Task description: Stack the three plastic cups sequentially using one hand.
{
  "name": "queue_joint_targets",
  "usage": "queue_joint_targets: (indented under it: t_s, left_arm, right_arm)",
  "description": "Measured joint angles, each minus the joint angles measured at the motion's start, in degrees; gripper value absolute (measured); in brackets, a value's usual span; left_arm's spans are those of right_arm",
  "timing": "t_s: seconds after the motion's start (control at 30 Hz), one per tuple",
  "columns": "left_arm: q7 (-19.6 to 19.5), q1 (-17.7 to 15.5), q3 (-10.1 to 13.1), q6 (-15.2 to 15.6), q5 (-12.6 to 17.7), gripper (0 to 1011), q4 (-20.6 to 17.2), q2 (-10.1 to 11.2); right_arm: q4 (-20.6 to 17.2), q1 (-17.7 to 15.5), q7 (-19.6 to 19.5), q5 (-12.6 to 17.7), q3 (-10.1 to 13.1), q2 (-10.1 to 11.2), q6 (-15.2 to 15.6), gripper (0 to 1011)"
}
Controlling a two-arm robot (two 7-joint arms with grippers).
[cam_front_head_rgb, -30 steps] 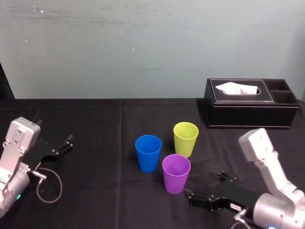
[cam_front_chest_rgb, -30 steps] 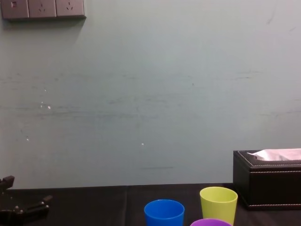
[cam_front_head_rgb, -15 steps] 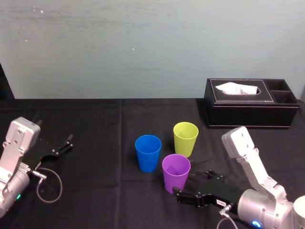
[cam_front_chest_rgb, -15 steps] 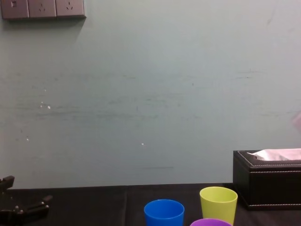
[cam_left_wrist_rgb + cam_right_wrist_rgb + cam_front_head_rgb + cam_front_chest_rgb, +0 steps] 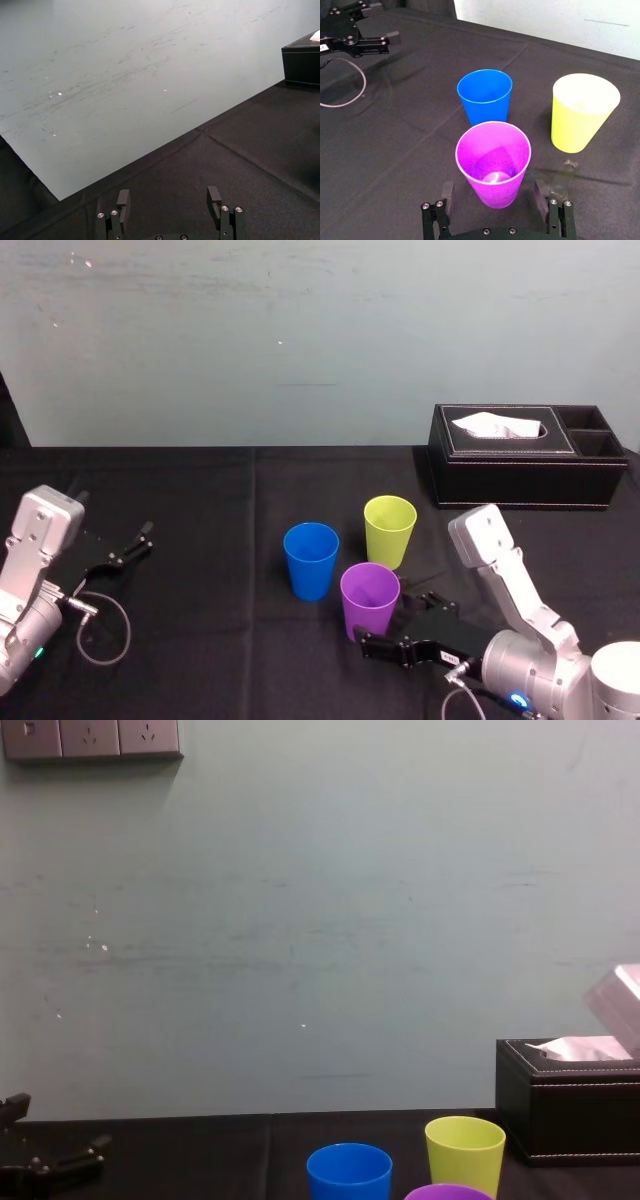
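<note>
A: Where's the right gripper (image 5: 494, 194) rn?
B: Low over the black cloth (image 5: 200, 500), on the robot's right, near side of the cups. Wrist lies almost flat, fingers pointing across toward the cups. Jaws spread wide.

A: Clamped on anything?
B: No. The purple cup (image 5: 493, 162) stands upright btwn the jaws, its lower part in the gap. In the right wrist view a strip of cloth shows on each side, so neither finger seems to touch it.

A: And the other 2 cups?
B: The blue cup (image 5: 311, 560) is straight ahead of the jaws, just past the purple one, upright w/ mouth up. The yellow-green cup (image 5: 390, 530) is also ahead but outside the gap, off toward the finger farther from the robot and apart from it. All 3 stand separately on the cloth, close together.

A: Left gripper?
B: The left gripper (image 5: 169, 196) is parked on the robot's left, well apart from the cups. Its jaws are spread too, w/ bare cloth ahead of them. A cable loop (image 5: 100, 625) lies beside that arm.

A: Anything else?
B: A black tissue box (image 5: 525, 470) at back right, well behind the right jaws, w/ white tissue poking up.
</note>
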Motion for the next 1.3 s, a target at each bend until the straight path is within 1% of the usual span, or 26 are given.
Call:
queue_joint_targets:
  t_s: [0.07,0.33,0.9,1.3]
  left_arm:
    - [0.00,0.00,0.00,0.00,0.00,1000,0.00,0.00]
    - [0.00,0.00,0.00,0.00,0.00,1000,0.00,0.00]
    - [0.00,0.00,0.00,0.00,0.00,1000,0.00,0.00]
    - [0.00,0.00,0.00,0.00,0.00,1000,0.00,0.00]
  right_arm:
    - [1.03,0.37,0.26,-0.50,0.01,-0.74,-0.78,1002]
    - [3.18,1.33,1.20,-1.57,-0.28,-2.34,-1.97,1002]
    - [6.34,2.05,1.82,-3.16,-0.16,-4.67,-3.32,1002]
    - [7.27,2.39,1.79,-4.49,0.00,-5.75,-4.43,1002]
